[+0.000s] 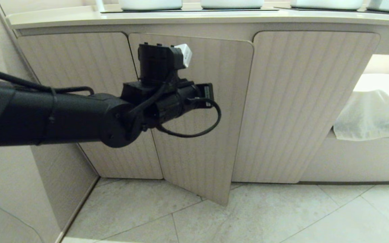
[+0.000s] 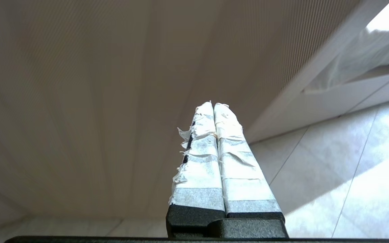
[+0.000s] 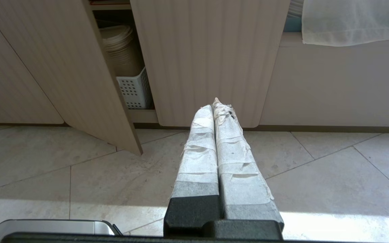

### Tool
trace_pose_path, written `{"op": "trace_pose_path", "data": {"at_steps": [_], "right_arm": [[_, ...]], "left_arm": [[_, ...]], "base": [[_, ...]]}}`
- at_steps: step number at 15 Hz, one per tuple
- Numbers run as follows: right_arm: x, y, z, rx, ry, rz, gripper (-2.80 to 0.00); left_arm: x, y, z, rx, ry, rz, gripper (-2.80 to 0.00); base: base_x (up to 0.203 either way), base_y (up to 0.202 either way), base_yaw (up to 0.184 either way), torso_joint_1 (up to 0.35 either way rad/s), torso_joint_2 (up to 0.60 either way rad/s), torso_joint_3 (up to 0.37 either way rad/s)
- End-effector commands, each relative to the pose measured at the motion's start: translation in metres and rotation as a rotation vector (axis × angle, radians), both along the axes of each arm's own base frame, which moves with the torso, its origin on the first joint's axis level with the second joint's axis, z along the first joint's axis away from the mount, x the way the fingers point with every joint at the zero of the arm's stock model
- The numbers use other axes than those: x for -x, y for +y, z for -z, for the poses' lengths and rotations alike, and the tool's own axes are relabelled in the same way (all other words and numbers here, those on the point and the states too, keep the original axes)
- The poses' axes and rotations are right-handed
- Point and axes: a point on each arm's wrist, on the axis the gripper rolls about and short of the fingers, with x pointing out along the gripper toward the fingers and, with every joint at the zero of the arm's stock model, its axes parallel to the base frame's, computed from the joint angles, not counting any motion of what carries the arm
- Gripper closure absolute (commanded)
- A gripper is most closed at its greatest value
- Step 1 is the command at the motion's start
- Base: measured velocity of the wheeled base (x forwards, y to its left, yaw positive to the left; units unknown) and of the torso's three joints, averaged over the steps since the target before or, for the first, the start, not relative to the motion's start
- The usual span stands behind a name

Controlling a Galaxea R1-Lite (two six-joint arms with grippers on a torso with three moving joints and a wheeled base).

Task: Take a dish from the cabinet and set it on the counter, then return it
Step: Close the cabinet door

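Observation:
The cabinet (image 1: 309, 101) has three fluted beige doors, and the middle door (image 1: 211, 152) stands ajar, swung outward. My left arm (image 1: 160, 98) reaches across in front of that door. The left gripper (image 2: 213, 104) is shut on nothing, its taped tips close to the door's fluted face (image 2: 96, 101). In the right wrist view the gap behind the ajar door (image 3: 79, 67) shows a stack of pale round plates (image 3: 118, 40) in a white perforated basket (image 3: 133, 89). I cannot single out the dish among them. My right gripper (image 3: 214, 103) hangs shut and empty above the floor. The counter (image 1: 194, 17) runs along the top.
White vessels (image 1: 150, 4) stand on the counter. Right of the cabinet, a white cloth (image 1: 377, 111) hangs over an open shelf. A side wall (image 1: 8, 189) closes in on the left. Pale floor tiles (image 1: 282, 216) lie in front of the doors.

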Motion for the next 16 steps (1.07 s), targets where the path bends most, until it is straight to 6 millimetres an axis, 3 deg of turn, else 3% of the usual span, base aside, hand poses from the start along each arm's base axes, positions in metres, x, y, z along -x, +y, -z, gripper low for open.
{"op": "trace_pose_path", "data": {"at_steps": [1,6,12,16], "right_arm": [[0.000,0.000,0.000,0.000,0.000,0.000,0.00],[0.000,0.000,0.000,0.000,0.000,0.000,0.00],[0.000,0.000,0.000,0.000,0.000,0.000,0.00],[0.000,0.000,0.000,0.000,0.000,0.000,0.00]], "left_arm": [[0.022,0.019,-0.008,-0.001,0.003,-0.004,0.00],[0.061,0.053,0.000,-0.040,0.045,-0.013,0.00],[0.062,0.089,-0.004,-0.082,0.012,-0.129,0.00],[0.075,0.102,-0.004,-0.099,0.004,-0.186,0.00]], "base": [[0.000,0.000,0.000,0.000,0.00,0.000],[0.000,0.000,0.000,0.000,0.00,0.000],[0.000,0.000,0.000,0.000,0.00,0.000],[0.000,0.000,0.000,0.000,0.00,0.000]]}}
